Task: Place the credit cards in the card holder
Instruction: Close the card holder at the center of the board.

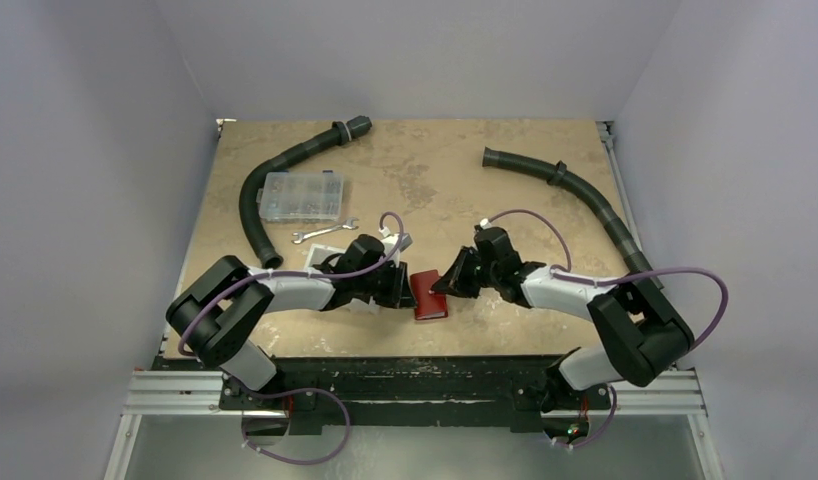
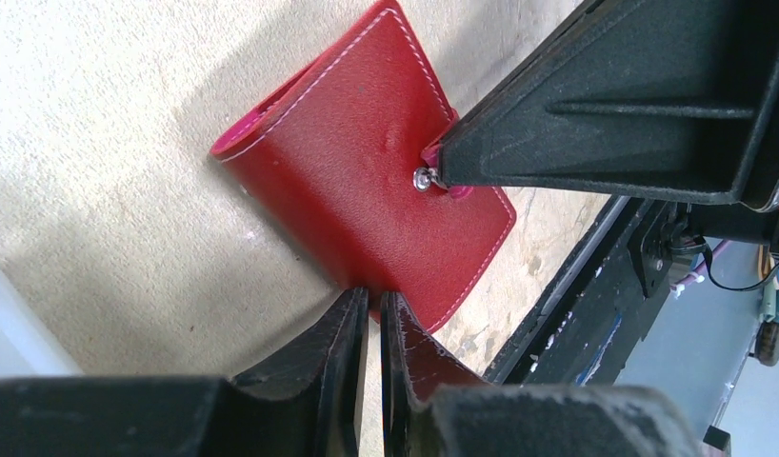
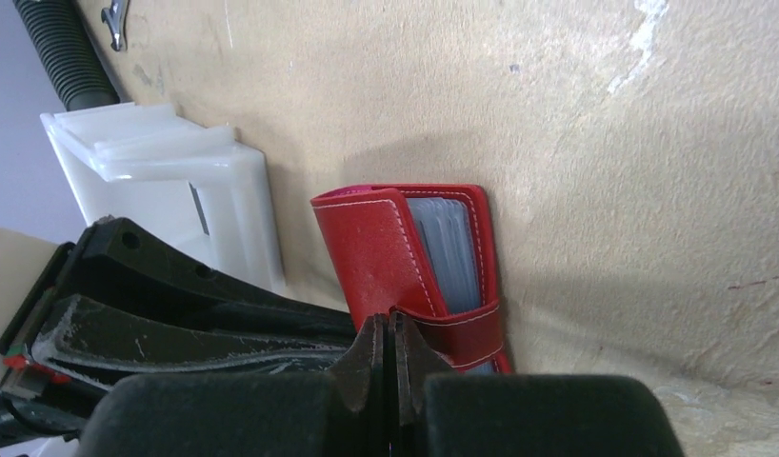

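Note:
The red card holder (image 1: 428, 294) lies near the table's front edge between my two grippers. In the left wrist view the card holder (image 2: 367, 181) is folded, with its snap stud showing. My left gripper (image 2: 369, 303) is almost closed, its tips at the holder's near edge. It also shows in the top view (image 1: 403, 288). My right gripper (image 3: 389, 328) is shut on the holder's snap tab (image 3: 467, 328), and shows in the top view (image 1: 445, 284). Greyish card edges or sleeves (image 3: 448, 248) show inside the holder. No loose credit card is in view.
A white bin (image 3: 167, 181) stands just left of the holder, under my left arm (image 1: 325, 262). A clear compartment box (image 1: 303, 195), a wrench (image 1: 323, 233) and two black hoses (image 1: 275, 175) (image 1: 575, 185) lie farther back. The black front rail (image 2: 595, 286) runs close by.

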You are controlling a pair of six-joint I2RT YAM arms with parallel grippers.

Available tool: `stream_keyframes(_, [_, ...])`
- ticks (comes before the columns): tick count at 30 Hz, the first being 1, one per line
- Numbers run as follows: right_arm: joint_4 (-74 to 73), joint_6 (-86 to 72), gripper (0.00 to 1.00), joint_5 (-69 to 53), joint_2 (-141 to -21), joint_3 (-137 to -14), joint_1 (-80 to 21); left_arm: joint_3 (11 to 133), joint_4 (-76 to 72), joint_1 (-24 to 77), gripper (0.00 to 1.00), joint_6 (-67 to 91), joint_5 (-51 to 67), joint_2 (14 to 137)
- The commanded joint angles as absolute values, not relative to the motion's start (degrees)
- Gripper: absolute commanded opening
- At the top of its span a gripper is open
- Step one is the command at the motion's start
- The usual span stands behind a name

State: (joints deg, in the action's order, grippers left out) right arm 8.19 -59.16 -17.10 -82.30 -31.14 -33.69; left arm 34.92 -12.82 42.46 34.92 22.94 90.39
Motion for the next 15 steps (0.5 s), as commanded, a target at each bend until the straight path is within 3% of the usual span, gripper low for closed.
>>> stream_keyframes(1, [3.03,-56.42,0.00,-13.05,-84.54,-34.64,-33.90,35.72,-14.55,43.24,0.14,34.54,22.74,91.91])
stream_keyframes(15, [-12.83,-49.79,0.00,-3.95,-90.84,-43.12,-36.83,35.98,-15.42,41.99,0.13,35.36,21.51,91.25])
